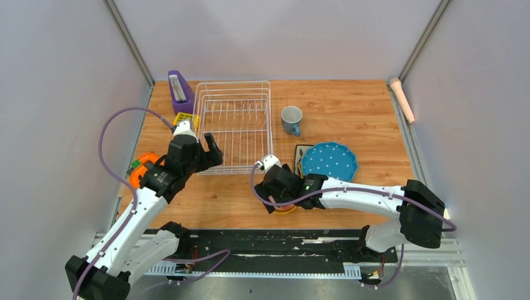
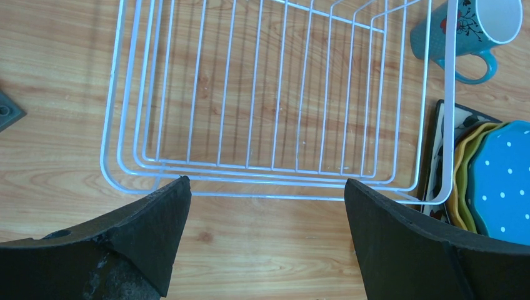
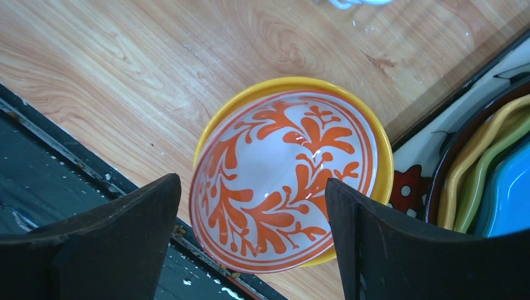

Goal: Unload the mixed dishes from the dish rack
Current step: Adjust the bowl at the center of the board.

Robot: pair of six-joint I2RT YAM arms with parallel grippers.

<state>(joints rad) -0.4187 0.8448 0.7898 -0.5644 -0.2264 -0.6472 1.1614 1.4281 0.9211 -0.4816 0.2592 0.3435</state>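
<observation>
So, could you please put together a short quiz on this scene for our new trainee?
1. True or false: the dish rack holds a plate between its prongs.
2. Which plate lies on top of the others? A) yellow B) blue-dotted C) green-dotted
3. In a few words: what lies directly below the open right gripper?

Key
1. False. The rack is empty.
2. B, the blue-dotted plate.
3. The red-and-white patterned bowl, which sits in the yellow bowl.
</observation>
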